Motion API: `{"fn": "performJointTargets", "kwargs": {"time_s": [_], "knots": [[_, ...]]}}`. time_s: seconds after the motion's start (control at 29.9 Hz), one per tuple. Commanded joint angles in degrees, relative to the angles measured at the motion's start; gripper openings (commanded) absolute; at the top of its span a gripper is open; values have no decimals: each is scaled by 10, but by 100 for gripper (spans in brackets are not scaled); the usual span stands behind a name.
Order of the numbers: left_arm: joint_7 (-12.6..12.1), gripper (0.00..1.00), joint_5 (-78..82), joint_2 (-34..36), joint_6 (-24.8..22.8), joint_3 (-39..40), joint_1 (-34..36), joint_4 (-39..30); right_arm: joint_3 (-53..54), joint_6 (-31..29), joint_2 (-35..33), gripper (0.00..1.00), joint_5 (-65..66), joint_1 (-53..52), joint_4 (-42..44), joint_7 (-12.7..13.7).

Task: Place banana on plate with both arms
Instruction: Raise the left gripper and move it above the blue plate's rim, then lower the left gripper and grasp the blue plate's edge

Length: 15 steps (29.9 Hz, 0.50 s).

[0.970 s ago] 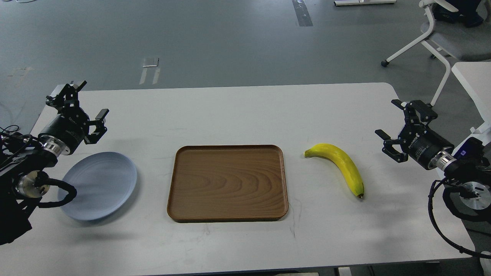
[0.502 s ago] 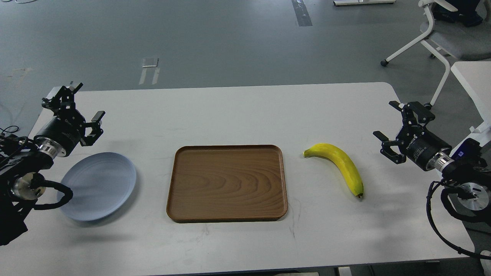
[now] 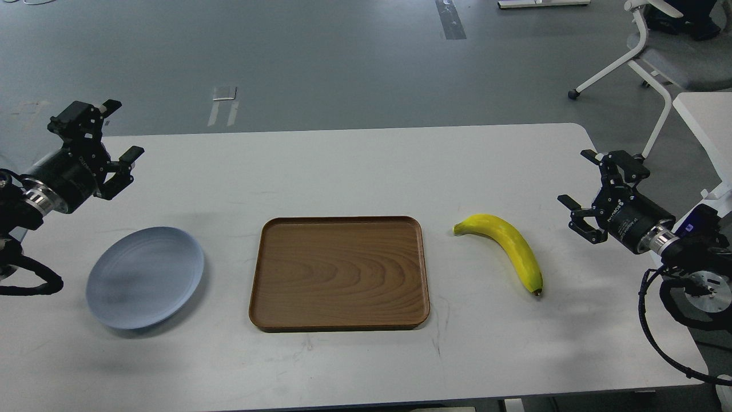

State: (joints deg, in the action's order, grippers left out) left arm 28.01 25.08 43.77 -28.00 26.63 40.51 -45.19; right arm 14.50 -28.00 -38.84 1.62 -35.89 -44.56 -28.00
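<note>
Head view, only one I have. White rounded-corner table [image 3: 354, 166] fills most of the frame, grey floor behind it.

Curved bright yellow banana [image 3: 506, 245] lies flat on the table's right side, greenish stem end pointing toward the centre, dark tip toward the near right. It sits just right of the rectangular brown wooden tray [image 3: 339, 273], a strip of bare table between them, not touching. Nothing lies in the tray.

Round pale blue-grey shallow plate [image 3: 145, 277] is on the left side, left of the tray with a gap. Nothing on it. Banana and plate are well apart, tray between them.

My left black two-finger gripper [image 3: 113, 133] is above the table's far left corner, beyond the plate and off to its left, clear of it. Fingers spread wide, holding nothing. Silver wrist ring and black cable trail to the left edge.

My right black two-finger gripper [image 3: 589, 186] is over the right part of the table, right of the banana, near but not touching it. Fingers spread wide, holding nothing, pointing roughly toward the banana side. Cable loops down at the right edge.

White-framed office chair with grey seat [image 3: 657, 51] stands on the floor, top right, beyond the table.
</note>
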Motion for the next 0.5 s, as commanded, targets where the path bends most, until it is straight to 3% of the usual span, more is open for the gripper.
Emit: {"fn": "performJointTargets", "kwargs": {"time_s": [0.0, 0.13, 0.27, 0.47], "knots": [[0, 99, 114, 57, 0, 6, 2, -122, 0, 0, 0, 100, 0, -1, 0, 0], [0, 99, 275, 92, 0, 21, 2, -212, -1, 0, 0, 100, 1, -1, 0, 0], [0, 99, 431, 106, 0, 23, 0, -247, -1, 0, 0, 100, 2, -1, 0, 0], [0, 99, 663, 118, 109, 13, -12, -222, -1, 0, 2, 100, 2, -1, -2, 0]]}}
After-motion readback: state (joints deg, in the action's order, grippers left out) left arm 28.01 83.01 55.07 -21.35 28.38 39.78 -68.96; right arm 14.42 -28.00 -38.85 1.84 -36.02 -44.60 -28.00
